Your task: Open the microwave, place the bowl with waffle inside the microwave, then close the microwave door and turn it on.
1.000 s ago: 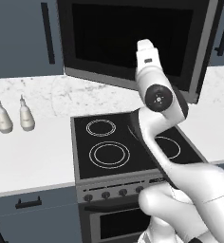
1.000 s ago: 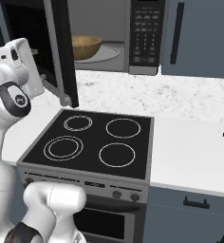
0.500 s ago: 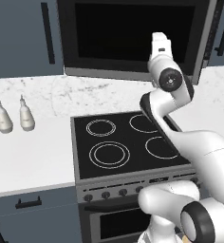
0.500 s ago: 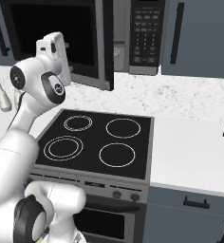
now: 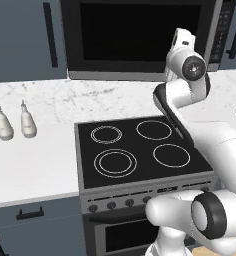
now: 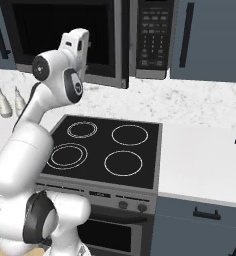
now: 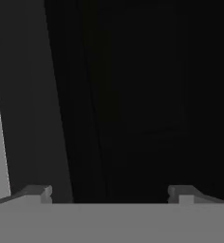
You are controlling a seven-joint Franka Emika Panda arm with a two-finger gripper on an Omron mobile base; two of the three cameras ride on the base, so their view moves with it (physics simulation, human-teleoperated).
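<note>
left base view from behind-left of arm, looking forward and down, right base view same from behind-right, both share stove point(image 5: 140, 150) and microwave point(image 6: 90, 40) above its back edge, hand view close against microwave door point(image 7: 133, 95), facing its dark glass

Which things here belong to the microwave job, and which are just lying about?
Job:
microwave
microwave door, nearly shut
gripper, open, empty, facing the dark glass

Lying about:
stove
two bottles on the counter
blue cabinets
</note>
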